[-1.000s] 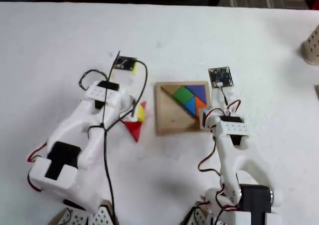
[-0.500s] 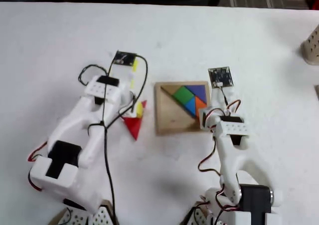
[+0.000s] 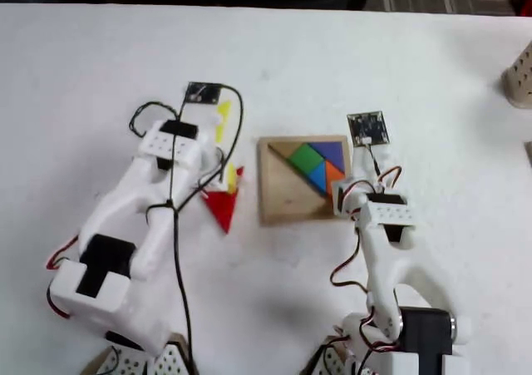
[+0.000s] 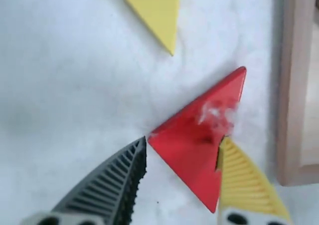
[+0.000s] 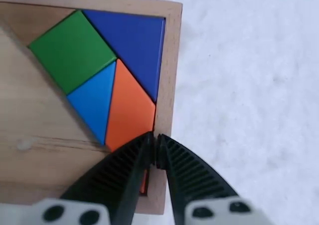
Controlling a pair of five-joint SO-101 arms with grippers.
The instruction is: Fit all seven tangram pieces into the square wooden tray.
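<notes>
Left gripper (image 4: 182, 143), jaws open, straddles the red triangle (image 4: 197, 155) lying flat near the desk's middle, just beside the wooden tray (image 4: 294, 85). Closing on its slanted edges may squeeze the thin piece out sideways, or against the tray wall.

The high view is fixed above the table (image 3: 399, 67) and looks steeply down from the arms' side. It is far enough off to take in the left arm (image 3: 133, 217), the right arm (image 3: 386, 242), the tray (image 3: 278, 204) between them and the table's far edge. The left wrist view looks down past the left gripper (image 4: 183, 142) from close above the tabletop onto the red piece (image 4: 199, 135), with a strip of tray rim at the picture's edge, while the right wrist view looks down just as closely past the right gripper (image 5: 155, 137) onto one tray corner. All three views share the tray; the high and left wrist views share the red piece.
</notes>
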